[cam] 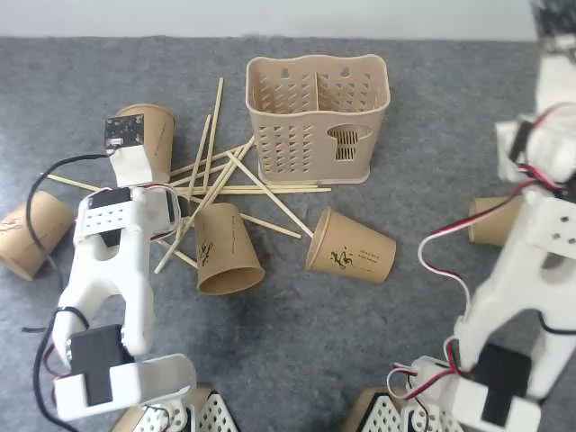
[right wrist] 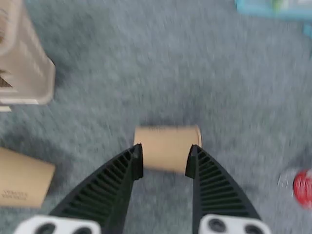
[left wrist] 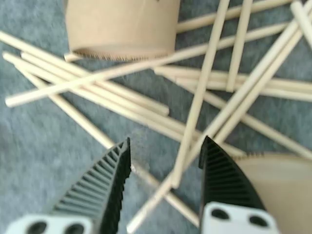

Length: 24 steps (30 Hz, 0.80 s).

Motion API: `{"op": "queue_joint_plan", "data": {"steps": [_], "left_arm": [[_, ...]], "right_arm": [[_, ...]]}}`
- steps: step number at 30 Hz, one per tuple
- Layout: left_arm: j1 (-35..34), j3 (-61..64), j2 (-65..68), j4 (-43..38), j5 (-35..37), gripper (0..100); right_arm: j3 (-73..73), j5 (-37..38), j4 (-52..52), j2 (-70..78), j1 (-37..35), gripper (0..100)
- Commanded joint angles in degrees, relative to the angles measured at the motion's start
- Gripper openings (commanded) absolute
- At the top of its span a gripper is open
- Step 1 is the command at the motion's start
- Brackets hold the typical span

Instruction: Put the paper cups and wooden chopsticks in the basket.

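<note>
Nothing seen in the beige perforated plastic basket; brown paper cups and pale wooden chopsticks lay on the grey bench, left claw spread over chopsticks, right claw spread high above one cup.

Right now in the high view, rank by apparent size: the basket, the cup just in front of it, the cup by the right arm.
1. Basket, clearly largest.
2. Cup in front of the basket.
3. Cup at the right, partly hidden by the right arm, so this rank is unsure.
</note>
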Motion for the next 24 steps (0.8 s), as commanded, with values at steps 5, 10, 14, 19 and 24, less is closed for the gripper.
{"op": "queue_joint_plan", "data": {"steps": [5,10,14,19,24], "left_arm": [[-3.69,-4.18,-15.74,10.46,-0.09,22],[-9.32,-4.62,-26.81,17.76,-0.62,22],[-14.59,-4.70,-34.02,21.36,-2.46,22],[-21.10,-4.79,-38.24,24.09,-3.34,22],[-26.73,-4.79,-38.33,23.74,-3.34,22]], "right_arm": [[15.03,5.36,-2.77,-3.03,12.26,16.2],[27.16,9.23,-13.58,-1.63,19.91,16.2],[33.93,11.25,-20.79,1.36,21.93,16.5],[34.90,11.52,-27.30,7.43,21.85,16.5],[34.81,11.52,-34.77,12.88,21.05,16.6]]}}
